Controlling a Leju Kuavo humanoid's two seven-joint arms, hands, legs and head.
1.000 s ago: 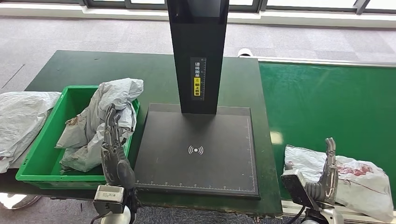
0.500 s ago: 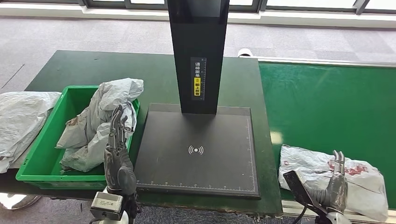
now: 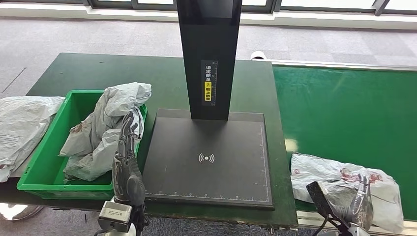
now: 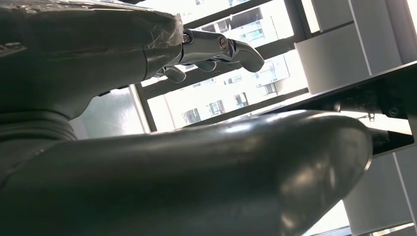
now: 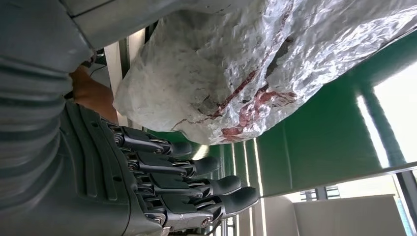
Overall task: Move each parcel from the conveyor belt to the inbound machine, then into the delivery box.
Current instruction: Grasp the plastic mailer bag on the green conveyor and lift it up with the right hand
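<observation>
A crumpled grey parcel (image 3: 330,175) with red marks lies on the green conveyor belt (image 3: 344,108) at its near edge. My right hand (image 3: 362,203) is low at the parcel's near side, fingers (image 5: 196,183) stretched out straight and holding nothing; the parcel (image 5: 255,73) lies just beside them. My left hand (image 3: 127,164) stands upright with its fingers apart between the green delivery box (image 3: 49,157) and the black inbound machine's platform (image 3: 206,157). It holds nothing. The box holds grey parcels (image 3: 110,120).
The machine's black column (image 3: 209,59) rises at the back of the platform. Another grey parcel (image 3: 19,128) lies on the table left of the box. The far stretch of the belt is bare green.
My right hand has sunk toward the picture's lower edge and drawn back. The parcel on the belt has shifted a little to the left. My left hand has moved slightly right.
</observation>
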